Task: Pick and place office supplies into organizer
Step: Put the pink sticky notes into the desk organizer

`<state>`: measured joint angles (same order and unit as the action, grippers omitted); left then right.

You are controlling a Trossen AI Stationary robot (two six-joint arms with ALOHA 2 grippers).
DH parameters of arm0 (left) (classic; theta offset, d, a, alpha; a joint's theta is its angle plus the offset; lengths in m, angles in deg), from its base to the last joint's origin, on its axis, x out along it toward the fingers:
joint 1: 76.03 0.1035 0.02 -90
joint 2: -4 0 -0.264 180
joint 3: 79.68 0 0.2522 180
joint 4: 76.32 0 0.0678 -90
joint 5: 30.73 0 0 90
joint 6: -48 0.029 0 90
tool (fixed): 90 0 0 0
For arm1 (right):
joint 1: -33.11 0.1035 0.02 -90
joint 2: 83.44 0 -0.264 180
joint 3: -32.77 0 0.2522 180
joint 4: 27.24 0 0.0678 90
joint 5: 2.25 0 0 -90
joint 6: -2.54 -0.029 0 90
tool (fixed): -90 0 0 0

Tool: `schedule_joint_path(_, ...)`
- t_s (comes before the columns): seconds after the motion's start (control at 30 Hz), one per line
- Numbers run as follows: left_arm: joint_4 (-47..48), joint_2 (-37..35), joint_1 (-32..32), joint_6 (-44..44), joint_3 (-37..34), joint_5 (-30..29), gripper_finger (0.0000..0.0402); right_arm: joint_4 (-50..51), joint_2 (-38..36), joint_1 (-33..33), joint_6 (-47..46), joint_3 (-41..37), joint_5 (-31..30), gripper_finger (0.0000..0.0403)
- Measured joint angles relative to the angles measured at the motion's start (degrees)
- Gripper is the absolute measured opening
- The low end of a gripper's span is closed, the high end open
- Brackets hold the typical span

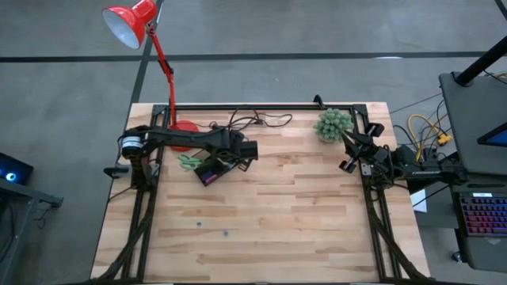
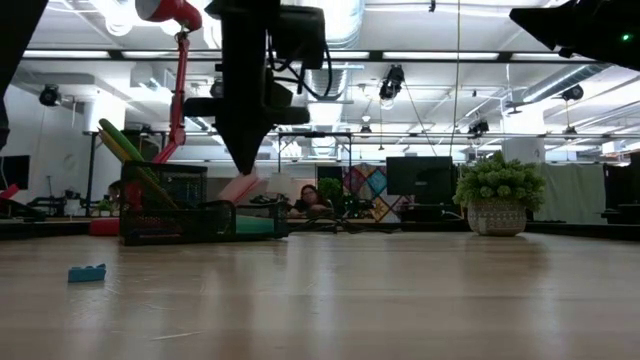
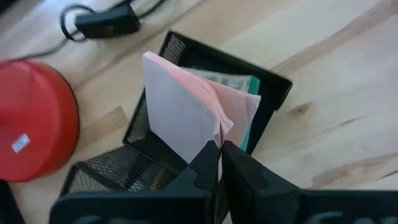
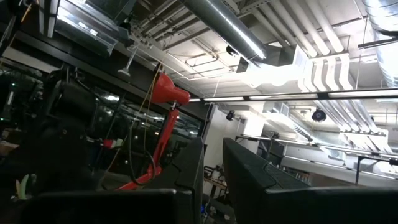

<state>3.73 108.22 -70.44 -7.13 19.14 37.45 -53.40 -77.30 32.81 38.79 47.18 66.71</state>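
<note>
Leaning out of the black mesh organizer (image 3: 155,134), the pink sticky-note pad (image 3: 186,109) stands tilted in a compartment, its upper corner pinched between the tightly shut fingers (image 3: 202,171) of the left hand (image 3: 219,163), which hangs just above the tray. Green-handled scissors (image 1: 188,161) stand in the organizer, leaning out toward the left arm's base. The low view shows the scissors' green handles slanting up from the organizer, and a small blue piece (image 2: 87,273) lying well apart on the wood. The red lamp base (image 3: 34,121) sits near the organizer. The right hand (image 4: 212,168) waits at the bench's right edge near the potted plant (image 1: 333,124), pointing upward, fingers slightly parted and empty.
</note>
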Motion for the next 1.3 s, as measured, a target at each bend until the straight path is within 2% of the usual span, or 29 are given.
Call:
schedule_joint_path(0.47,-3.2,0.0,2.6,0.2,-2.4,2.1,0.0,0.0,0.0,0.0,0.2,0.0,0.0,0.0052)
schedule_joint_path(0.77,-6.2,0.0,4.7,0.6,-6.8,6.6,0.0,0.0,0.0,0.0,0.3,0.0,0.0,0.0052)
schedule_joint_path(1.1,-13.6,0.0,5.8,3.2,-10.2,7.5,0.0,-0.1,0.0,0.0,0.4,0.0,0.0,0.0052)
schedule_joint_path(1.3,-13.8,0.0,6.1,3.2,-10.3,8.0,0.0,-0.1,0.0,0.0,0.5,0.0,0.0,0.0052)
